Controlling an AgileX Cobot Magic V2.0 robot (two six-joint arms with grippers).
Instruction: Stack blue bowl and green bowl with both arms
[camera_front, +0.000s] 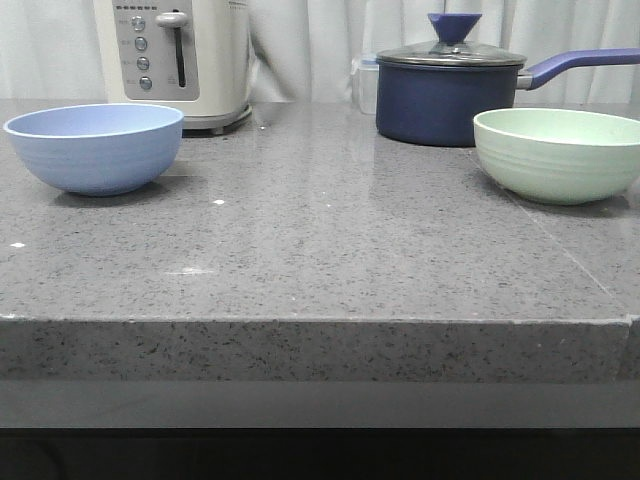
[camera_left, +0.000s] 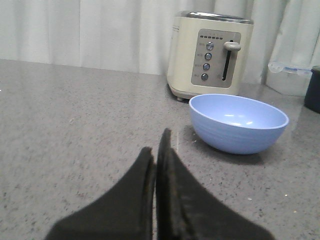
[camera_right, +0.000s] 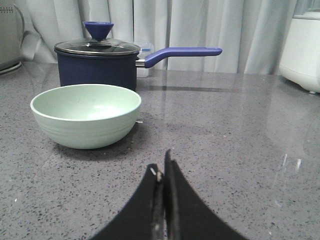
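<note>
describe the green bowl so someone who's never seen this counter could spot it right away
Start at the grey speckled countertop and look to its right side, where a dark navy saucepan with a glass lid and long handle stands near the back. The green bowl sits just in front and to the right of it. It is pale mint, open and lidless, unlike the blue bowl far left by the cream toaster.

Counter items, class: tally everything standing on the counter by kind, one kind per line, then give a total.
Bowls: 2, blue bowl and green bowl
Saucepans: 1, saucepan
Toasters: 1, toaster
Clear containers: 1, container
White appliances: 1, appliance
Total: 6
</note>
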